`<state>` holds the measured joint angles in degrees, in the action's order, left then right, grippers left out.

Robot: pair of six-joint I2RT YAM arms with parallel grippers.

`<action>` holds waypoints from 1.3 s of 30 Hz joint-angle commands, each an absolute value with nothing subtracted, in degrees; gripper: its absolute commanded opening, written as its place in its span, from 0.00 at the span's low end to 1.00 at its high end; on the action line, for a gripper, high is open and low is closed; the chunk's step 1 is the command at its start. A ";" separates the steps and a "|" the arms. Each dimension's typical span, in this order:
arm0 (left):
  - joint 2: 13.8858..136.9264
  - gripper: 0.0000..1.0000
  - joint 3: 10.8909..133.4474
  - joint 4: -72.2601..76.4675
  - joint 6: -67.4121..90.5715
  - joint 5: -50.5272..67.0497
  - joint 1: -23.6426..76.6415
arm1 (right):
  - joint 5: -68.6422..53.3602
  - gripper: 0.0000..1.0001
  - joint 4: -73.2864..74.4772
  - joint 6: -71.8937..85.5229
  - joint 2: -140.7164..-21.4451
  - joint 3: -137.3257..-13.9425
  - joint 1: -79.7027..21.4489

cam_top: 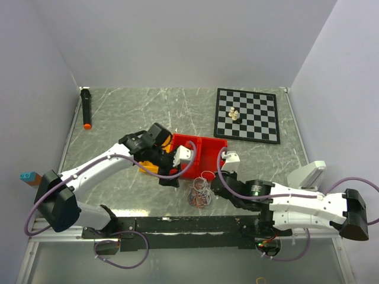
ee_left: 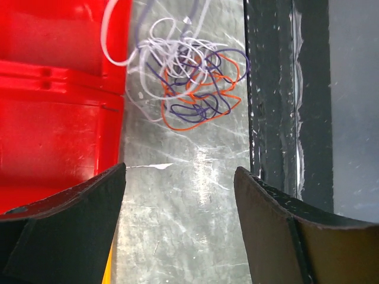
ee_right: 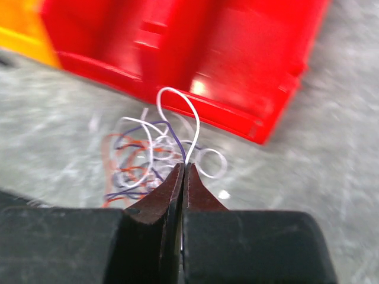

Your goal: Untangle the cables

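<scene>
The cables (cam_top: pixel 200 192) are a small clump of thin orange-red, white and dark purple loops on the table, just in front of a red bin (cam_top: pixel 208 155). My left gripper (cam_top: pixel 170 179) is open and empty, left of the clump. In the left wrist view the clump (ee_left: pixel 192 83) lies ahead of the open left gripper (ee_left: pixel 180 171), apart from it. My right gripper (cam_top: pixel 215 186) is at the clump's right edge. In the right wrist view the right gripper (ee_right: pixel 183 168) is shut on a white cable (ee_right: pixel 185 106) that loops up from the tips. The rest of the clump (ee_right: pixel 139 163) lies behind on the left.
The red bin (ee_left: pixel 53 118) is empty, with a yellow piece (cam_top: pixel 148 167) beside it. A chessboard (cam_top: pixel 247 127) with pieces (cam_top: pixel 234 114) lies at the back right. A black microphone (cam_top: pixel 86 107) lies at the back left. A black rail (cam_top: pixel 189 225) runs along the near edge.
</scene>
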<state>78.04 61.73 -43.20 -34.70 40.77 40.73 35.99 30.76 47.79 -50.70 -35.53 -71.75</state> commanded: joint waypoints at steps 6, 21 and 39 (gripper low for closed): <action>78.04 0.77 61.17 -42.28 -32.00 31.99 52.10 | 42.89 0.00 40.52 58.71 -52.65 -39.55 -71.54; 84.46 0.66 53.00 -28.58 -34.81 17.41 59.68 | 43.33 0.00 44.30 62.40 -48.78 -37.62 -71.37; 93.07 0.66 57.66 -24.00 -14.16 33.31 53.53 | 40.08 0.00 42.98 60.03 -43.51 -34.89 -71.54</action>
